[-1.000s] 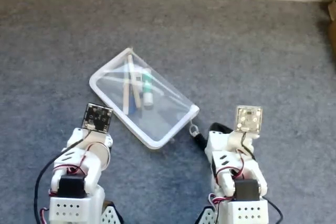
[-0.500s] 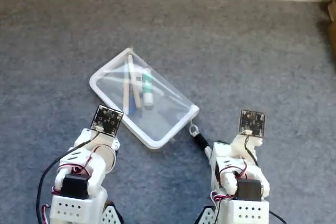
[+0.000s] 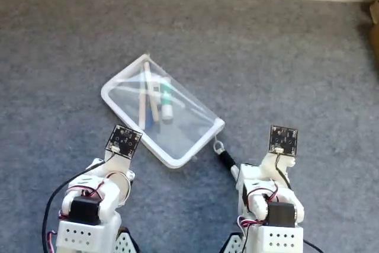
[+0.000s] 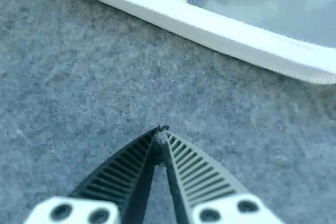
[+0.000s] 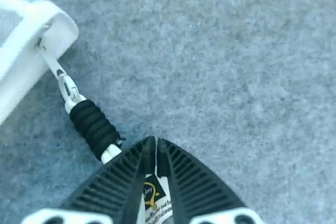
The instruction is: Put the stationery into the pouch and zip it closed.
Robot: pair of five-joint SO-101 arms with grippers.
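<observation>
A clear pouch with a white zip edge (image 3: 160, 114) lies slantwise on the grey carpet. Inside it are a wooden pencil (image 3: 151, 96), a blue pen and a green-and-white tube (image 3: 167, 99). Its zip edge (image 4: 220, 30) runs just ahead of my left gripper (image 4: 160, 129), which is shut and empty over bare carpet. The metal zip pull with a black cord (image 5: 93, 125) trails from the pouch corner (image 5: 50, 22). My right gripper (image 5: 152, 141) is shut beside the cord's end, and a printed white tag (image 5: 153, 200) shows in the gap behind its tips.
Grey carpet (image 3: 284, 57) covers the table on all sides of the pouch. The left arm (image 3: 92, 199) and the right arm (image 3: 269, 202) sit at the near edge. A brown object (image 3: 375, 22) pokes in at the far right edge.
Both arms have come down closer to the carpet. The pouch and its zip pull have stayed where they were.
</observation>
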